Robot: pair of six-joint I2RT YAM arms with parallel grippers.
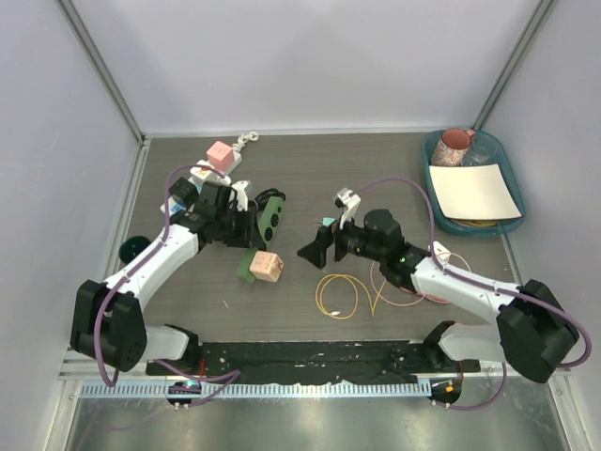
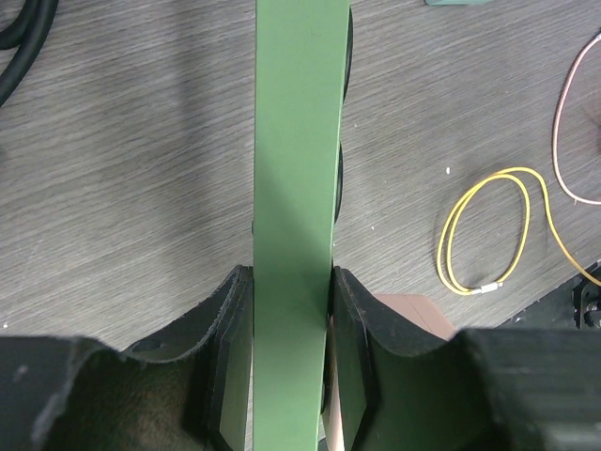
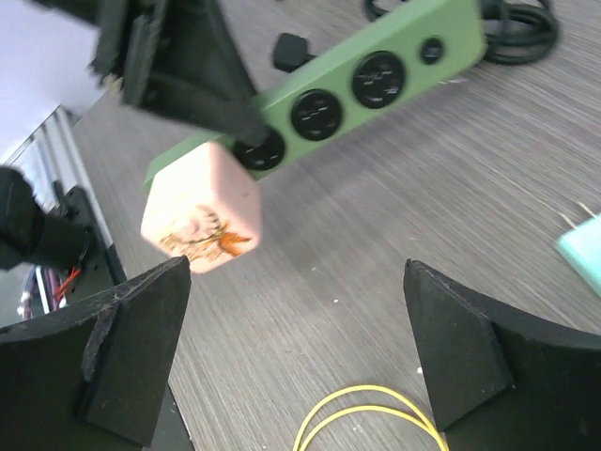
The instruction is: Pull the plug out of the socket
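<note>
The socket is a green power strip point(image 1: 269, 219) with black round outlets point(image 3: 376, 75). My left gripper point(image 1: 241, 231) is shut on it, and the strip point(image 2: 296, 188) runs up between the two pads. A pink cube plug point(image 1: 268, 267) sits against the strip's near end outlet; it looks blurred in the right wrist view point(image 3: 202, 211). My right gripper point(image 1: 315, 249) stands open just right of the plug. Its fingers are wide apart point(image 3: 296, 272) with nothing between them, and the plug is ahead of the left fingertip point(image 3: 150, 319).
A yellow cable loop point(image 1: 338, 296) and a pink cable point(image 1: 404, 282) lie under the right arm. A second pink cube point(image 1: 220, 155) and white adapters sit at the back left. A teal tray point(image 1: 512, 216) with a mug and paper is at the back right.
</note>
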